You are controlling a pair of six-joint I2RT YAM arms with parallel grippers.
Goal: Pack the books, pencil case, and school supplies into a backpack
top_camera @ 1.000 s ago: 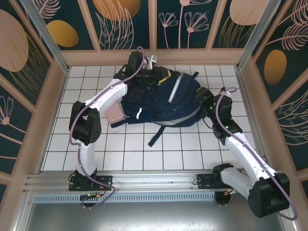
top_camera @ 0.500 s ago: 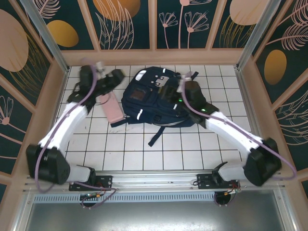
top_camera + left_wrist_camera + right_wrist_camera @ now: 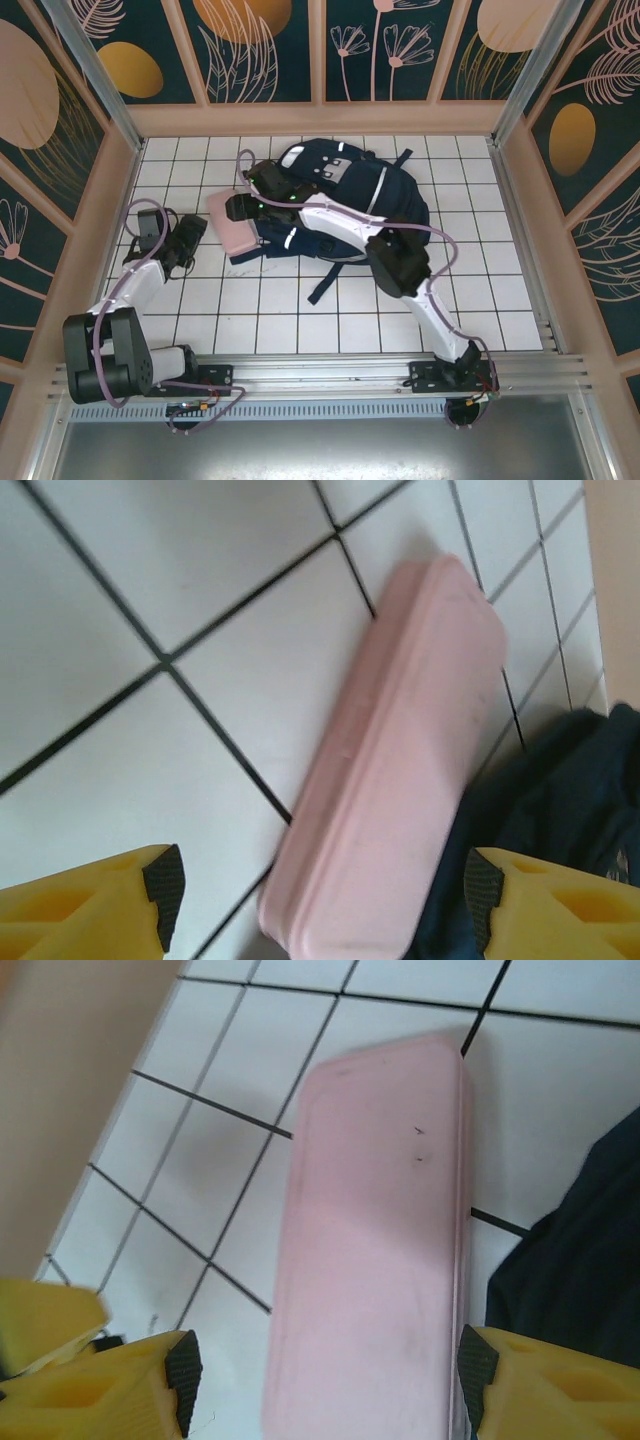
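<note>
The navy backpack (image 3: 355, 205) lies on the tiled floor at the back centre. Left of it lies the pink pencil case (image 3: 228, 222), flat and touching the backpack's edge. My right gripper (image 3: 243, 207) reaches across the backpack and hovers open over the case (image 3: 375, 1250), its pads (image 3: 183, 1370) spread about as wide as the case. My left gripper (image 3: 190, 236) is open just left of the case (image 3: 400, 770), pointing at it, and grips nothing. The backpack's dark fabric (image 3: 560, 820) borders the case. The books and school supplies are out of view.
A dark strap (image 3: 325, 285) trails from the backpack toward the front. The wooden side wall (image 3: 70, 1090) runs close on the left. A yellow finger of the other gripper (image 3: 45, 1325) shows left of the right gripper's jaws. Bare white tiles (image 3: 300, 320) lie in front.
The left arm swung away from the backpack's top to the left and came low beside the pencil case, jaws opening. The right arm reached across the backpack to above the case.
</note>
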